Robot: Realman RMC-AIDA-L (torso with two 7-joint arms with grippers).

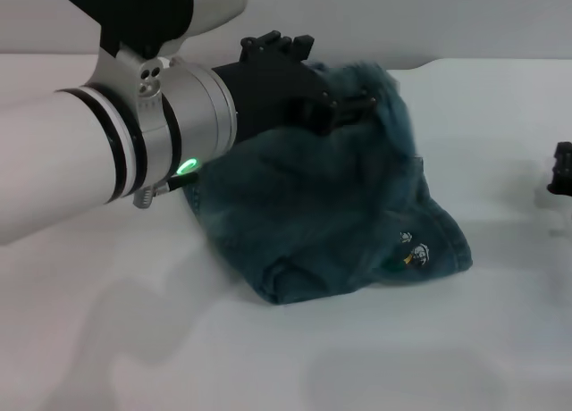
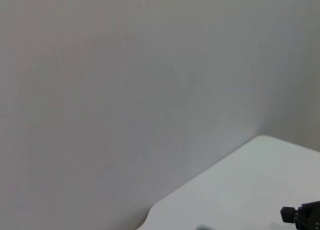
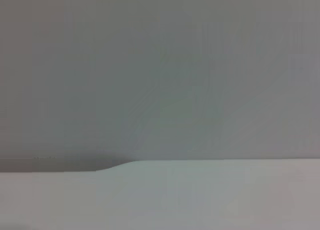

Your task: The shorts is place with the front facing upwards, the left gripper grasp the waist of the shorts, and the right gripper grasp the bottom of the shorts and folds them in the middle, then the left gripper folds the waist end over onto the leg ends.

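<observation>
The blue denim shorts [image 1: 340, 205] lie folded lengthwise on the white table [image 1: 134, 339] in the head view. Their ruched waist [image 1: 380, 85] is lifted at the far end, and my left gripper [image 1: 344, 107] is opening at it, its black claw partly buried in the cloth. The leg ends [image 1: 357, 281] rest flat at the near side, with the small cartoon patch [image 1: 413, 250] facing up. Only a black sliver of my right gripper [image 1: 561, 170] shows at the right edge, away from the shorts. It also appears far off as a black shape [image 2: 302, 215] in the left wrist view.
My left arm [image 1: 89, 152], with its green ring light, fills the left part of the head view and hides the table behind it. The right wrist view holds only a grey wall and the white table surface [image 3: 200, 195].
</observation>
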